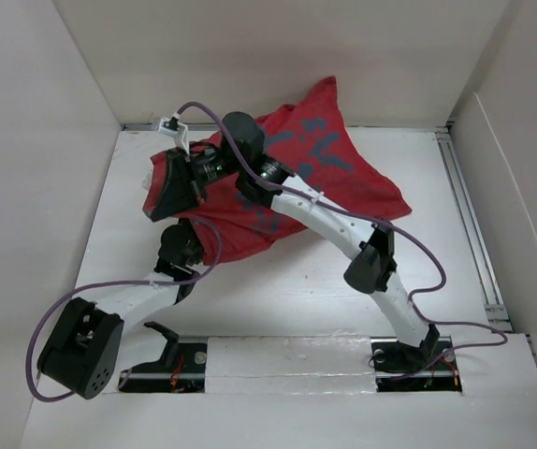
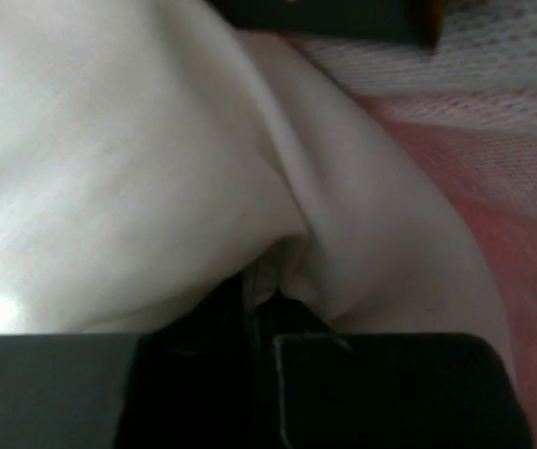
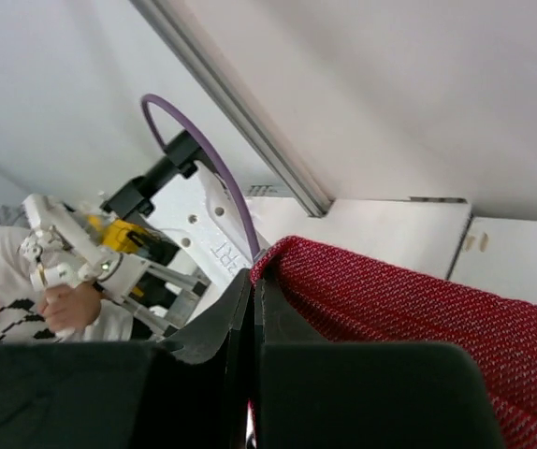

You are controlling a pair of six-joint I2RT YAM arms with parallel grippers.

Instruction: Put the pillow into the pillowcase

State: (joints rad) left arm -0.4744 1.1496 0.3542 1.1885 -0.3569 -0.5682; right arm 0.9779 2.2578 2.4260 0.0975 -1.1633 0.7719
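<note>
Your right jaws: clamped shut on the red pillowcase (image 3: 409,318) edge, cloth trailing to their right. Your left jaws: pinched shut on a white pillow (image 2: 156,168) fold, pillow bulging ahead of them.

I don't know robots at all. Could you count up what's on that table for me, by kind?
Pillowcase, red: 1
Pillow, white: 1
Robot arms: 2, the left arm and the right arm
Total: 4
</note>
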